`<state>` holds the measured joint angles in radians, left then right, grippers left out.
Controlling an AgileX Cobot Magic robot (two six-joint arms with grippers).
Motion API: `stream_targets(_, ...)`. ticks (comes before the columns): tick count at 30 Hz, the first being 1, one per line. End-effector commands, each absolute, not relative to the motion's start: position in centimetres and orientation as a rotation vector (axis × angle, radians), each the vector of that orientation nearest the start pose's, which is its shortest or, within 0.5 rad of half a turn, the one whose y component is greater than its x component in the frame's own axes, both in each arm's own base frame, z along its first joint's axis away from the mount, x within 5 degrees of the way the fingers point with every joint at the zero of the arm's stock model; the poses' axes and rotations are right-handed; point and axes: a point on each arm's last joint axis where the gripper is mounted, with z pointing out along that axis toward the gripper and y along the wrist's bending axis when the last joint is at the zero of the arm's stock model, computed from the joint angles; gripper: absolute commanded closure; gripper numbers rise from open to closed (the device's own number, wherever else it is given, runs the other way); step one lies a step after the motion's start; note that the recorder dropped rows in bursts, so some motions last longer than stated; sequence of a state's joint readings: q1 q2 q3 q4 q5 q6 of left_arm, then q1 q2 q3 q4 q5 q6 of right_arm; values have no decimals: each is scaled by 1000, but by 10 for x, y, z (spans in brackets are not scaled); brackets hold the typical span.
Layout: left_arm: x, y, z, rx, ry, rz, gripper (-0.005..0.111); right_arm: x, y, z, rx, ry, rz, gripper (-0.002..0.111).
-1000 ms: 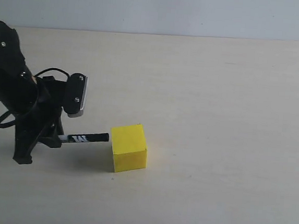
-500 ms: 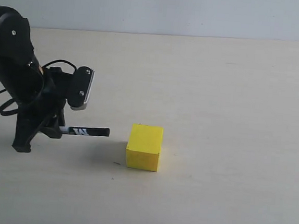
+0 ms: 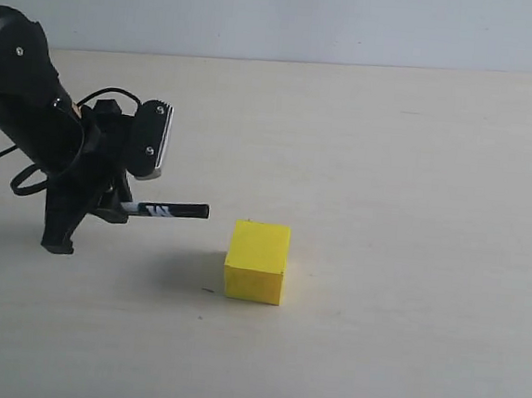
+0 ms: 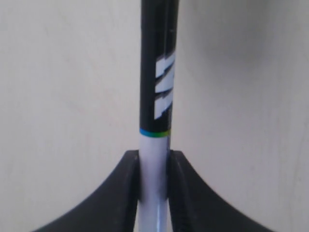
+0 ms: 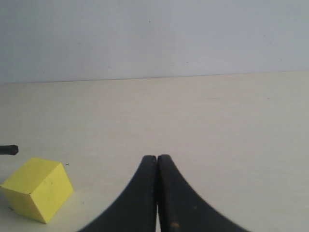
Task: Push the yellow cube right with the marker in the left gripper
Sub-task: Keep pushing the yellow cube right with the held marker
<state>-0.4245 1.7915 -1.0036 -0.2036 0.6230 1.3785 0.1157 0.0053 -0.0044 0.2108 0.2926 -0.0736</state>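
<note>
The yellow cube (image 3: 257,261) rests on the pale tabletop, a little left of centre in the exterior view; it also shows in the right wrist view as the yellow cube (image 5: 37,188). My left gripper (image 3: 109,209) is shut on the marker (image 3: 165,211), which points toward the cube. The marker's black tip hangs above and to the left of the cube, with a gap between them. In the left wrist view the marker (image 4: 158,87) runs out from between the left gripper (image 4: 153,155), its white barrel pinched by the fingers. My right gripper (image 5: 157,157) is shut on nothing.
The pale tabletop (image 3: 413,221) stretches right of the cube up to a light wall (image 3: 356,21) at the back. The left arm's black cable (image 3: 25,181) loops beside the arm. The marker's tip (image 5: 8,150) shows at the edge of the right wrist view.
The cube slid right and turned between the first two frames. Since then the left gripper has lifted the marker up and slightly right; the cube has stayed still.
</note>
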Motion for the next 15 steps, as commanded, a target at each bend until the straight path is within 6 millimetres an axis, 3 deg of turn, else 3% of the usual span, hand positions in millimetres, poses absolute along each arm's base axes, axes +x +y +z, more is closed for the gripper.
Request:
stream_targets(1, 300, -152, 168, -2523, -2422, 36, 107, 54, 12, 188, -36, 1768, 226, 108)
stream_targets(15, 300, -148, 150, -2468, -2325, -39, 107, 54, 12, 188, -36, 1768, 226, 108)
